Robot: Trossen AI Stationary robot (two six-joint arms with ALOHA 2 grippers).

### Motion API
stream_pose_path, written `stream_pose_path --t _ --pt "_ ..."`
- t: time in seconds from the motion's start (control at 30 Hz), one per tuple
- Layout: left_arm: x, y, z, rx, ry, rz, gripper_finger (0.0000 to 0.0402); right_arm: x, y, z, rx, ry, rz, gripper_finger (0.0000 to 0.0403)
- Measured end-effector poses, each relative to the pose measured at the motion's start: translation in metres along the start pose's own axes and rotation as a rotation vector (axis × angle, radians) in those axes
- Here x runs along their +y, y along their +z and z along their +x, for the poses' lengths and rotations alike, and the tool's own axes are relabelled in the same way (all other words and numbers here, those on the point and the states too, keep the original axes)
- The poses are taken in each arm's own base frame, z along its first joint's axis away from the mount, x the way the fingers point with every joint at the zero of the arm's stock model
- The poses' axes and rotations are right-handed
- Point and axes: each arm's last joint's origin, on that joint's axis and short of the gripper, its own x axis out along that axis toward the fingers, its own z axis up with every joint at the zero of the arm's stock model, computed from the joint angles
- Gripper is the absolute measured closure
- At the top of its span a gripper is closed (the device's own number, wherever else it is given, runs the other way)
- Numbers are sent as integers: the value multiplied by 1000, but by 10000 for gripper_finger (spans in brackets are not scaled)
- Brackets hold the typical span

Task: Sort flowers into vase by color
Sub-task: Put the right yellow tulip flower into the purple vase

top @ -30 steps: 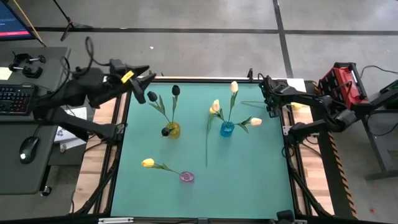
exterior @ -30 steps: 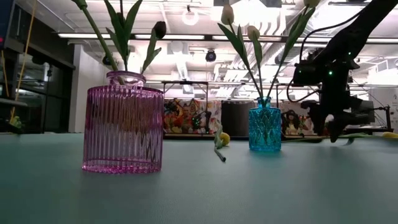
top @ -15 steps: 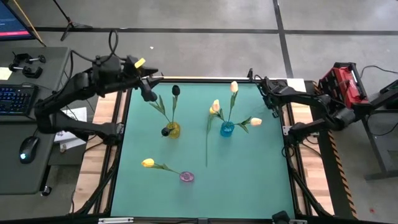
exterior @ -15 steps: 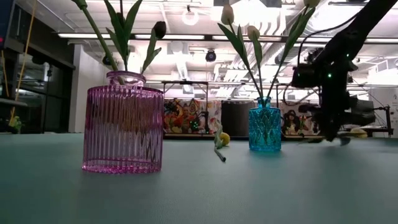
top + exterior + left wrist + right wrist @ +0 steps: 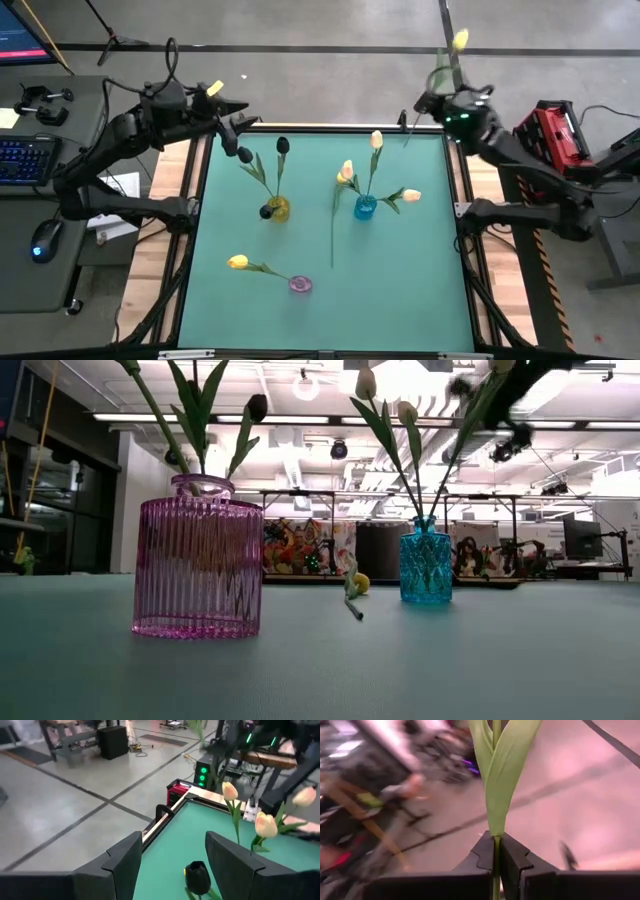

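Note:
My right gripper (image 5: 441, 101) is raised over the table's far right corner, shut on a yellow tulip (image 5: 459, 40) whose thin stem (image 5: 407, 140) trails below it. My left gripper (image 5: 238, 134) stands open at the far left, near the black tulips (image 5: 283, 146) in the yellow vase (image 5: 278, 208); one black bud (image 5: 198, 876) shows beyond its fingers. Cream tulips (image 5: 376, 139) stand in the blue vase (image 5: 365, 207). A yellow tulip (image 5: 237, 262) leans out of the pink vase (image 5: 300, 284). One long stem (image 5: 332, 235) lies on the mat. My right gripper pinches the tulip's green stem (image 5: 495, 851) between its two fingers, just under the base of a long leaf (image 5: 500, 785). The flower is lifted clear of the table, its yellow head above the gripper and its lower stem hanging free.
The green mat (image 5: 400, 290) has bare room along its near half and right side. A red case (image 5: 548, 135) sits beyond the table's right edge. A desk with a keyboard (image 5: 20, 160) and mouse stands to the left.
My right gripper has shut on the stem of a yellow tulip that lay at the table's far right edge, then risen and gone toward the far edge. The tulip has come off the mat and now stands head up.

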Motion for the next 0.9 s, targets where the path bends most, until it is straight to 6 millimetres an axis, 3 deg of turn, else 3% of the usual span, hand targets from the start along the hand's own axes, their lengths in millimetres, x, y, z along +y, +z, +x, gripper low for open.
stream_pose_path --t 0.2,0.37,0.5,0.73,0.9 --pt "-3 4 4 -30 -75 4 198 57 51 -55 -84 360 -154 402" --pt "-6 12 2 -116 -144 -64 198 97 44 -80 -49 729 -235 402" --pt "-12 20 0 -183 -189 -159 198 128 8 -87 71 958 -303 402" --pt "-36 25 -2 -221 -310 -309 198 188 -91 -103 253 1350 -378 403" --pt "-62 22 -5 -189 -388 -345 198 210 -156 -123 343 1534 -348 403"
